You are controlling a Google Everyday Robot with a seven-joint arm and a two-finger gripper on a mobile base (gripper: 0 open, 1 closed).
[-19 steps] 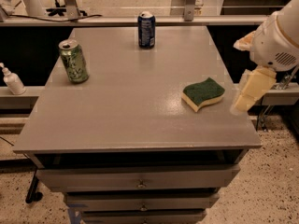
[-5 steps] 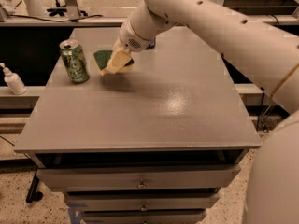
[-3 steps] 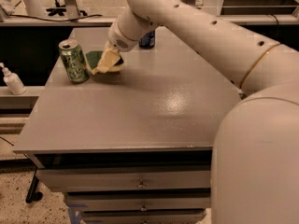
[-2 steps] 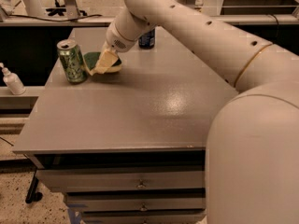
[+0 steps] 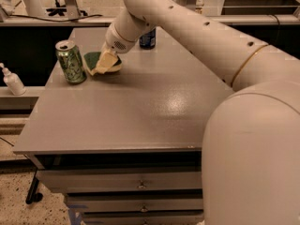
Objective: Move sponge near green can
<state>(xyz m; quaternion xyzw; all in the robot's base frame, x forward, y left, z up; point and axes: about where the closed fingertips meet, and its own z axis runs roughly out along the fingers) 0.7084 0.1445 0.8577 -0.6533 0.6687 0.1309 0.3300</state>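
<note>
gripper (image 5: 102,65) releasing wavy green sponge (image 5: 93,57), beside cylindrical green can (image 5: 71,63)

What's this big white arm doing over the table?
A robot arm reaches across the grey table toward its far left part. There its gripper is opening to release a green-topped sponge, low at the tabletop right beside the green can. Whether sponge and can touch is hard to tell. A dark blue can stands further back, apart from the arm's work.
</note>
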